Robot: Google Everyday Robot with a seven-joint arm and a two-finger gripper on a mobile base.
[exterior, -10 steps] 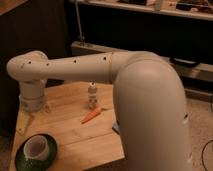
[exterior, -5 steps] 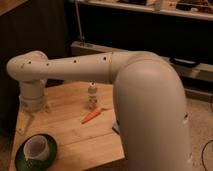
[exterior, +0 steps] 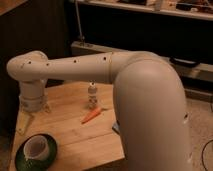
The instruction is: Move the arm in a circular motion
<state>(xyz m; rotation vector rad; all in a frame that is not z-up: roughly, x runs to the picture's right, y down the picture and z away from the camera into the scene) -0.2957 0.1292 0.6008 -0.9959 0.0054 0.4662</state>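
Note:
The cream-white arm [exterior: 145,105] fills the right and middle of the camera view. Its thick upper segment rises at the right, and a long tube [exterior: 75,67] with small dark screw holes reaches left to a rounded elbow [exterior: 27,67]. From there a short wrist section [exterior: 34,95] points down. The gripper [exterior: 34,114] hangs below it with tan tips, well over the left part of the wooden table [exterior: 65,135]. It holds nothing that I can see.
On the table, a small white bottle [exterior: 92,95] stands upright under the arm's long tube, with an orange carrot [exterior: 91,116] lying just in front of it. A green plate with a white cup [exterior: 34,150] sits at the front left. A dark shelf unit [exterior: 150,30] stands behind.

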